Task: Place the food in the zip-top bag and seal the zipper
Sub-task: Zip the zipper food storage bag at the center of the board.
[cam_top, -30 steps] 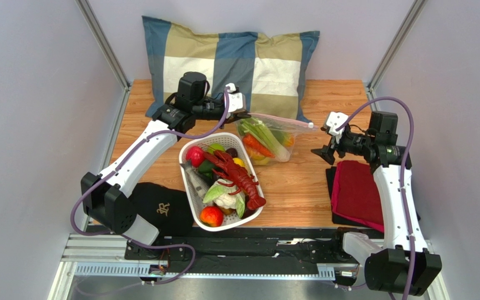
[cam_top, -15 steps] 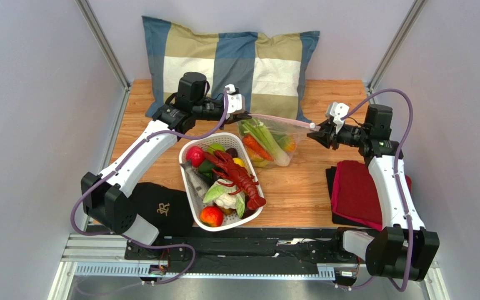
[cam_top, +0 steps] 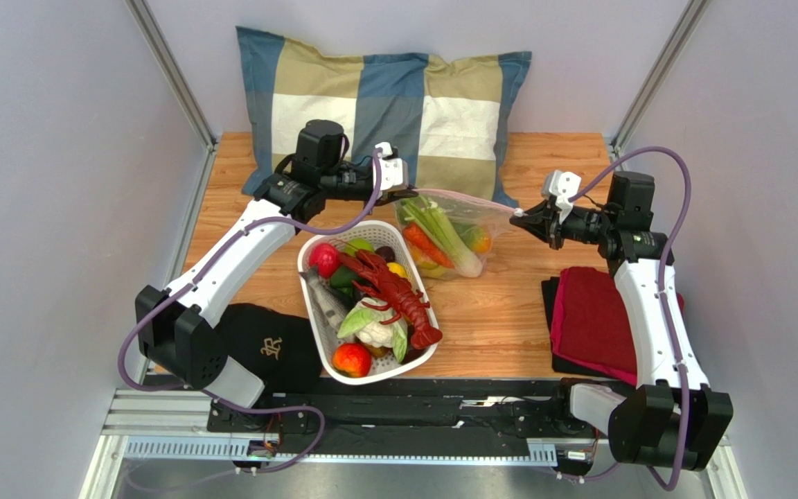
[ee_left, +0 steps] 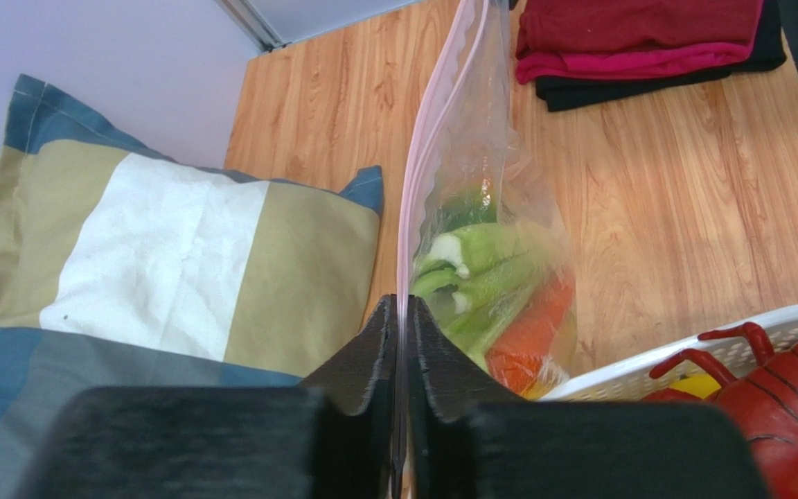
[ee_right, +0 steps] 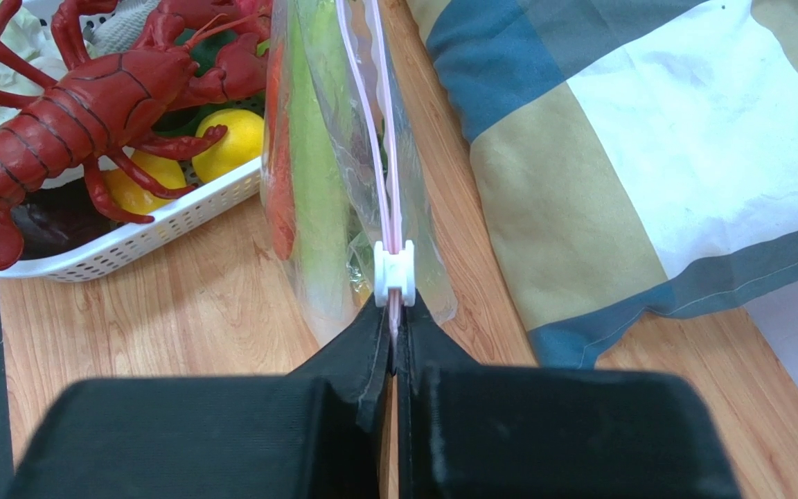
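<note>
Sealing is the step under way. The left hand pinches one end of the zip-top bag mouth, and the right hand clamps the other end, just behind the white slider. The bag hangs taut between them over the desk, holding a green stalk. The pink zipper tracks look parted, so next the slider probably needs drawing across.

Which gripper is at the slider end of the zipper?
The right gripper: the white slider sits just beyond its fingertips. The left gripper pinches the zipper's slider-free end.
</note>
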`<state>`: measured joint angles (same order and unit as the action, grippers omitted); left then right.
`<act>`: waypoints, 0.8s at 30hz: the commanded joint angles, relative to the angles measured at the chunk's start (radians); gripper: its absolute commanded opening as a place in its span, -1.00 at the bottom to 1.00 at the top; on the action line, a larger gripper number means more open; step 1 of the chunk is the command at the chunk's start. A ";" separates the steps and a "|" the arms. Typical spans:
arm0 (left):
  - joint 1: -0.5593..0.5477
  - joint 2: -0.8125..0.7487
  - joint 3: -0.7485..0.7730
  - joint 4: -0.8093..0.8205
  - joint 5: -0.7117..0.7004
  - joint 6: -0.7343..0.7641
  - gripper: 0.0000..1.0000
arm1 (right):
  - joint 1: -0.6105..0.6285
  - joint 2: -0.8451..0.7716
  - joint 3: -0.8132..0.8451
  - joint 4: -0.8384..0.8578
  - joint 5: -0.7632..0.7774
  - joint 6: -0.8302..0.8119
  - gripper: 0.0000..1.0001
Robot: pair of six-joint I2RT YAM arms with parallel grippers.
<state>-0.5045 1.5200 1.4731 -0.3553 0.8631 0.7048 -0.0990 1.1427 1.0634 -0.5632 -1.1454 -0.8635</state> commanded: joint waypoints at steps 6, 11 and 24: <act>-0.098 0.026 0.173 -0.022 0.027 0.001 0.23 | 0.010 -0.050 0.017 0.029 -0.002 -0.028 -1.00; -0.230 0.124 0.308 -0.079 0.010 -0.011 0.39 | 0.028 -0.060 0.020 0.026 0.004 -0.029 -1.00; -0.368 0.333 0.458 -0.060 -0.113 -0.039 0.07 | 0.042 -0.073 0.033 0.002 0.019 -0.035 -1.00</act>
<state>-0.8619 1.8618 1.9213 -0.4454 0.7795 0.6712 -0.0635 1.1000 1.0637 -0.5705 -1.1187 -0.8696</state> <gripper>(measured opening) 0.551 0.011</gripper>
